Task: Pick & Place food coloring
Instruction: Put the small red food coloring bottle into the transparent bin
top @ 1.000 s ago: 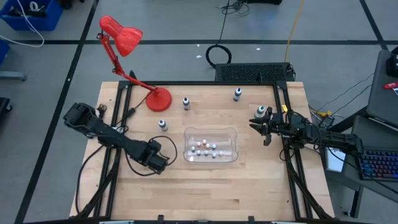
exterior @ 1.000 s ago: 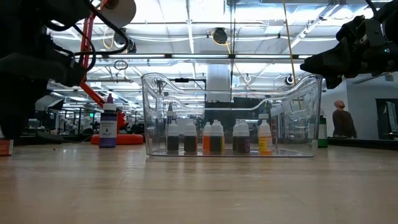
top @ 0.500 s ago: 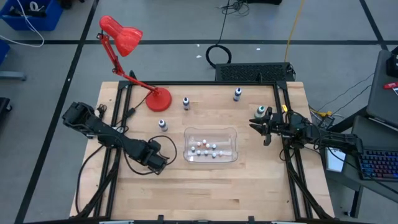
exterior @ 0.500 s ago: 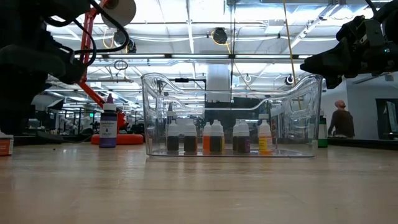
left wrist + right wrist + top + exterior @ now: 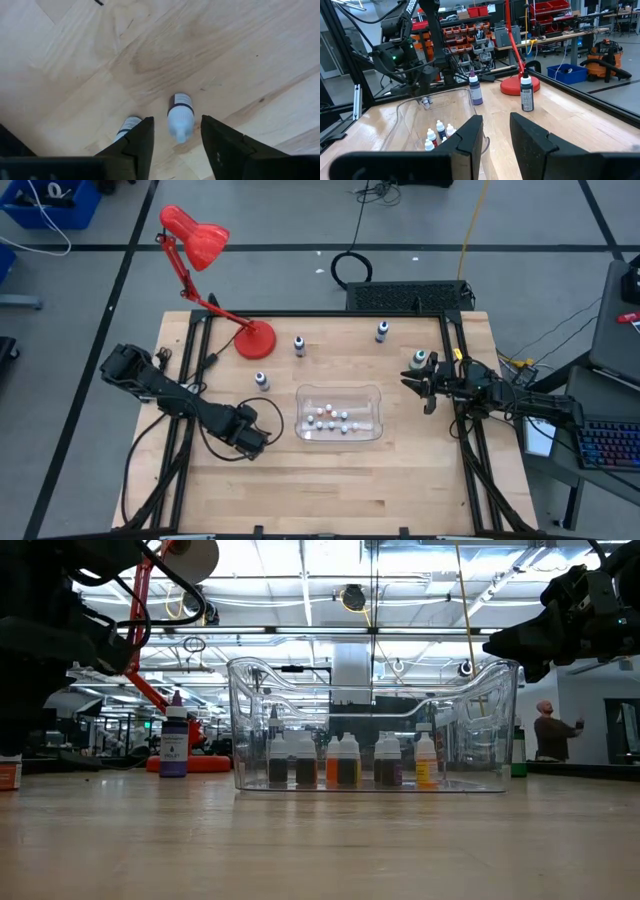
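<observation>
Food coloring bottles [image 5: 333,418] stand inside clear tub [image 5: 375,396].

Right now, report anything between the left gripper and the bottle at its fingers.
Nothing visible: the bottle sits on the table between the left gripper's open fingers. A second bottle lies outside the gap, beside one finger.

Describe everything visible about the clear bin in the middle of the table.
The clear bin is a transparent, glossy plastic tub with rounded corners and a wavy rim, sitting upright and open-topped on the wooden table near its centre. Several small food coloring bottles stand inside on its floor. Neither pincer touches it.
</observation>
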